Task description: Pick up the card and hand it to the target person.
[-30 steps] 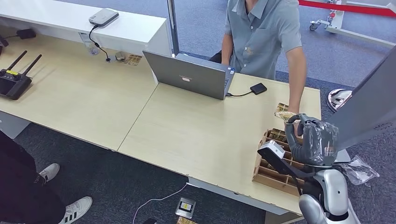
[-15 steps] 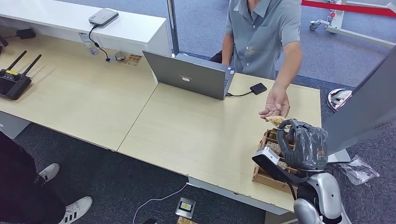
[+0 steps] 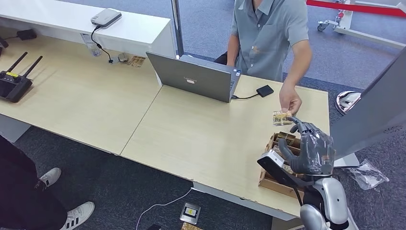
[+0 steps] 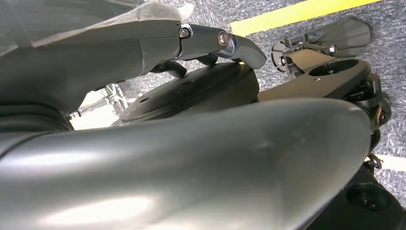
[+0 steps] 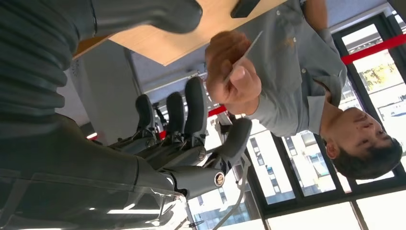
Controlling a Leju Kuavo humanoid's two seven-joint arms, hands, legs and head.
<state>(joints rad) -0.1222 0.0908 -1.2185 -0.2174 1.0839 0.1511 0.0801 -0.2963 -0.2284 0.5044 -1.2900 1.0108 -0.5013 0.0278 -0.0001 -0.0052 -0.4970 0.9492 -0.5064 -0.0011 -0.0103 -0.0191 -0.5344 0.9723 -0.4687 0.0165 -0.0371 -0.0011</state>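
The patterned card [image 3: 281, 117] is above the right end of the desk, pinched in the hand [image 3: 290, 102] of the person in the grey shirt [image 3: 270, 33]. In the right wrist view the same card [image 5: 245, 52] is edge-on between that person's fingers. My right hand [image 3: 312, 149] is just below and right of the card, above the wooden rack, its dark fingers [image 5: 195, 108] spread and holding nothing. In the left wrist view my left hand [image 4: 191, 158] is a large grey blur, and how its fingers lie is unclear.
A wooden card rack [image 3: 274, 178] stands at the desk's near right corner under my right hand. An open laptop [image 3: 194, 76] and a small black box [image 3: 265, 90] lie further back. A grey panel [image 3: 378, 110] rises on the right. Another person's legs [image 3: 28, 191] are at the lower left.
The person's hand came in beside my raised right hand and took the card from it. My right hand let go and sank slightly toward the rack.
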